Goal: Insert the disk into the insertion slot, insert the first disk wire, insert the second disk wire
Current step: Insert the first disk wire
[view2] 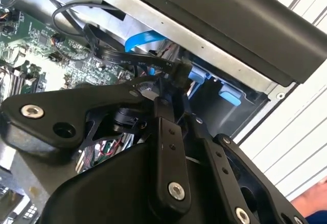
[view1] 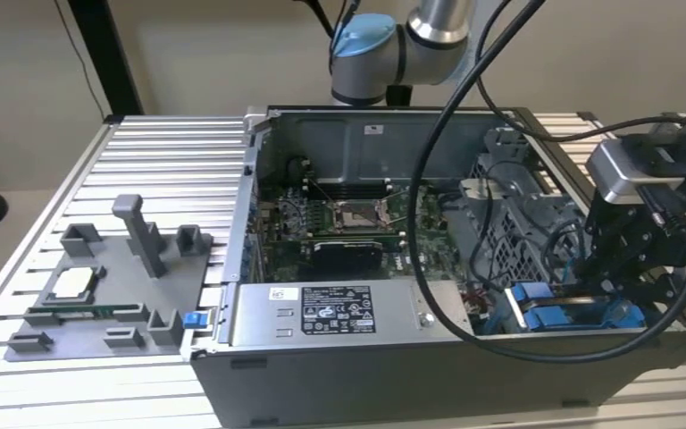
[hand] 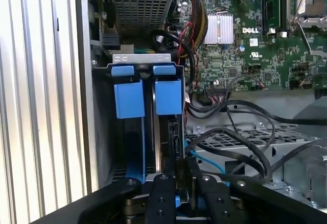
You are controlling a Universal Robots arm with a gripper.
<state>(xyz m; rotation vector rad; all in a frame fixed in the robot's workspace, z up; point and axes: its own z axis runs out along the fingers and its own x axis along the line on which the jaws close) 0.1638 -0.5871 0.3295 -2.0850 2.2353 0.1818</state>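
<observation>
The disk (hand: 164,132) stands on edge in its blue carrier (hand: 167,96) inside the insertion slot (hand: 102,132), next to a second blue carrier (hand: 127,98). In the exterior view the slot (view1: 564,313) lies at the right front corner of the open computer case. My gripper (view1: 606,288) reaches down into it. In both wrist views my gripper (hand: 179,177) (view2: 176,101) is shut on the black plug of a disk wire (view2: 181,74), and the plug is held against the disk's end. The wire's flat black cable (view2: 127,59) trails off over the metal cage beside the motherboard.
A grey power-supply box with a sticker (view1: 331,315) fills the case front on the exterior view's left of the slot. Loose black cables (hand: 240,142) loop over a perforated metal cage beside the gripper. A light grey fixture tray (view1: 104,286) sits on the slatted table (view1: 164,161).
</observation>
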